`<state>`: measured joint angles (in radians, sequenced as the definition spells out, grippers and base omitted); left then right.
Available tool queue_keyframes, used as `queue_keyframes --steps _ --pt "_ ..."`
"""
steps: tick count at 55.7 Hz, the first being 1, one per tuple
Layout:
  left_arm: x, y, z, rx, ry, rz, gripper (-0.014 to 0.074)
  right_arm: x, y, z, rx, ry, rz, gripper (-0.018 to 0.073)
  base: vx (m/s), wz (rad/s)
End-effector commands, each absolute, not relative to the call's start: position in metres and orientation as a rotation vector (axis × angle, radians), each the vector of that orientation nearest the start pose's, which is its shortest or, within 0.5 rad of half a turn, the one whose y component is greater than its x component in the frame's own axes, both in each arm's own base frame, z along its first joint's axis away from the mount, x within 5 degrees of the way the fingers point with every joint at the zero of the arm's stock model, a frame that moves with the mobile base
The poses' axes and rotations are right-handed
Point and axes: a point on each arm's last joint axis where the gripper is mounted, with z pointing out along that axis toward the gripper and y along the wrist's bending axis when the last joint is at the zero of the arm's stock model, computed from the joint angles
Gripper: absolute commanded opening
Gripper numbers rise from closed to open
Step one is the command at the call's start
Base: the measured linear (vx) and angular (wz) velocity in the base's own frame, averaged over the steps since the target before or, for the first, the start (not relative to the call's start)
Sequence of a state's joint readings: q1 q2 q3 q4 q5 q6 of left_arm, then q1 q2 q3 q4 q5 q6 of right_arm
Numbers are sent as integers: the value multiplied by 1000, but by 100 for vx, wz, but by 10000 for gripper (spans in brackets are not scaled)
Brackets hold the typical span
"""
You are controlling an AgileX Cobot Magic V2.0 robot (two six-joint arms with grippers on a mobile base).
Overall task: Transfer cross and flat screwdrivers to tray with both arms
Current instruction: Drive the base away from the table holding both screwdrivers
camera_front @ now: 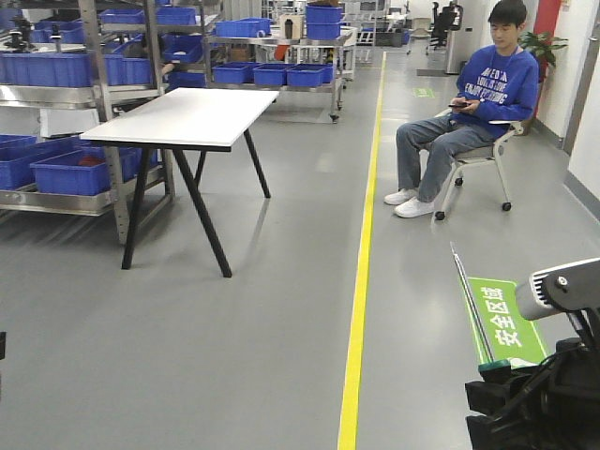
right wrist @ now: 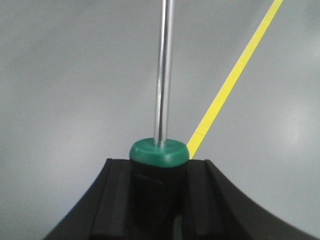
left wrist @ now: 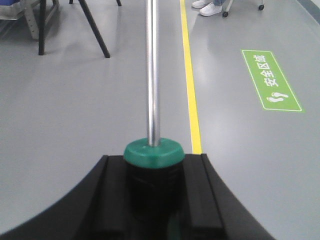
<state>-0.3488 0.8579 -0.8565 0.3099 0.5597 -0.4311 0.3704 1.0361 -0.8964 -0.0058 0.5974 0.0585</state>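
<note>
In the left wrist view my left gripper [left wrist: 153, 167] is shut on the black handle of a screwdriver [left wrist: 152, 75]. Its green collar sits at the finger ends and its steel shaft points away over the grey floor. In the right wrist view my right gripper [right wrist: 159, 169] is shut the same way on the second screwdriver [right wrist: 164, 70]. In the front view the right gripper [camera_front: 511, 389] is at the lower right under a light-grey camera module, and its screwdriver [camera_front: 472, 309] slants up and left. The grey metal tray is out of view.
A white table [camera_front: 187, 117] with black legs stands at the left, beside metal shelves of blue bins [camera_front: 70, 169]. A person sits on a chair [camera_front: 473, 155] at the right. A yellow floor line [camera_front: 361, 300] and a green floor sign [camera_front: 506, 319] lie ahead.
</note>
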Motion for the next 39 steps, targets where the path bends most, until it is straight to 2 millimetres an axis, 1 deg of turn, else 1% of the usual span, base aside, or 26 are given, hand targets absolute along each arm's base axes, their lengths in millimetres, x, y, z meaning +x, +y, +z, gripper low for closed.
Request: queue_keyframes --steps 1,22,39 --pt "168 -47 384 92 1899 -198 3 200 76 359 -339 2076 239 -8 32 -15" --pt "168 -47 384 92 1899 -198 3 200 76 359 -340 2076 238 -8 37 -5" --pt "168 -47 384 92 1899 -198 3 200 76 359 -340 2076 238 -8 41 12"
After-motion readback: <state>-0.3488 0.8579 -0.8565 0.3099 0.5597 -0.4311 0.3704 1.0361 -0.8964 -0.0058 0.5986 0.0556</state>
